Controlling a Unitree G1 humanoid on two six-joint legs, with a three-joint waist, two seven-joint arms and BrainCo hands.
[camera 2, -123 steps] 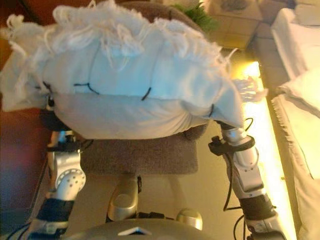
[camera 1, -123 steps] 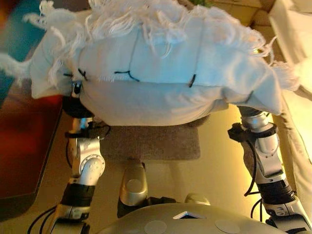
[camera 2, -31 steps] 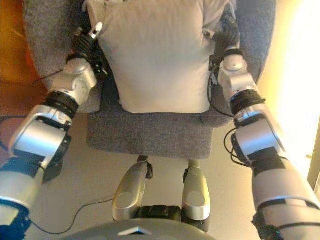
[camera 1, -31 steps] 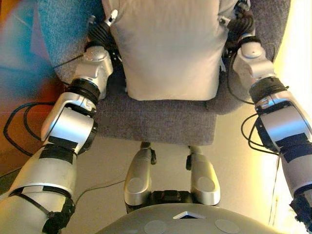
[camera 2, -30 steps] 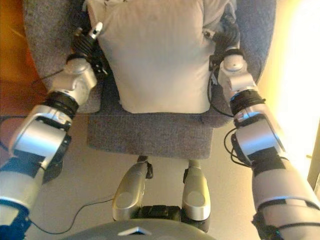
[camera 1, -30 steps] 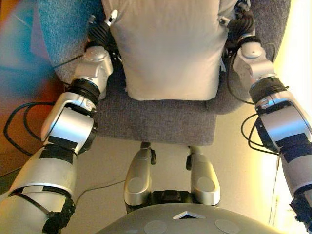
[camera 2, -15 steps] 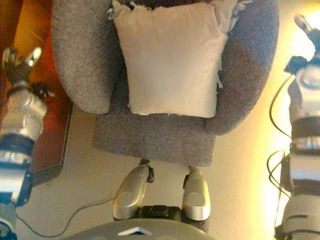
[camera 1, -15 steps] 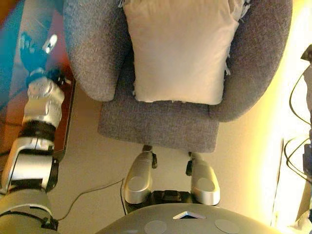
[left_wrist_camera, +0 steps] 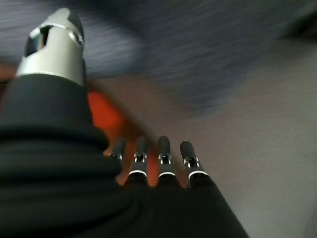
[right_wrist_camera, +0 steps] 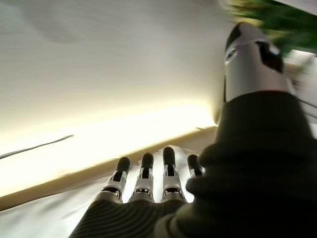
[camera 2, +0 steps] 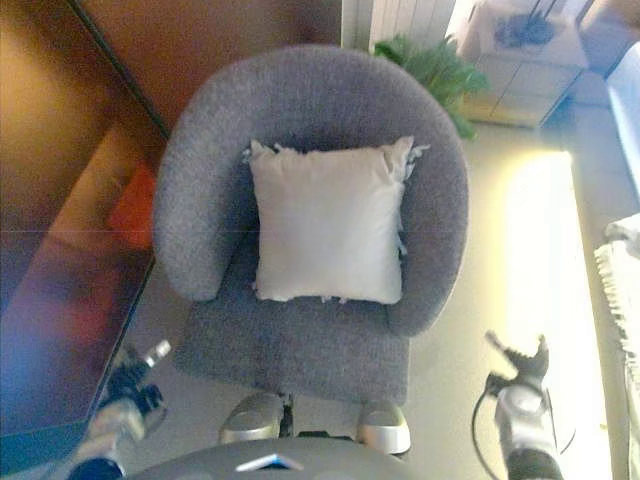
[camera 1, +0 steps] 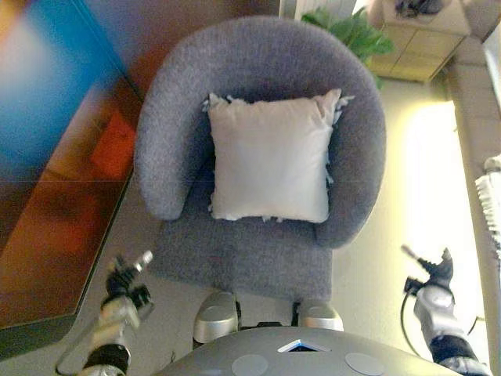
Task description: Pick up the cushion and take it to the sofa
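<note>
The white fringed cushion (camera 1: pixel 270 160) stands upright against the back of the grey round armchair (camera 1: pixel 180 117), resting on its seat; it also shows in the right eye view (camera 2: pixel 328 220). My left hand (camera 1: pixel 125 278) hangs low beside the chair's front left corner, open and empty, its fingers (left_wrist_camera: pixel 161 156) straight in the left wrist view. My right hand (camera 1: pixel 430 274) hangs low to the right of the chair, open and empty, its fingers (right_wrist_camera: pixel 143 173) straight. Neither hand touches the cushion.
A dark glossy table (camera 1: pixel 55 196) runs along the left of the chair. A green plant (camera 1: pixel 348 31) and a light cabinet (camera 1: pixel 415 39) stand behind the chair at the right. A white fringed cloth edge (camera 1: pixel 491 196) shows at far right.
Both hands have let go of the cushion and dropped down and back to my sides. The camera has pulled back, showing the whole armchair with the cushion left on it.
</note>
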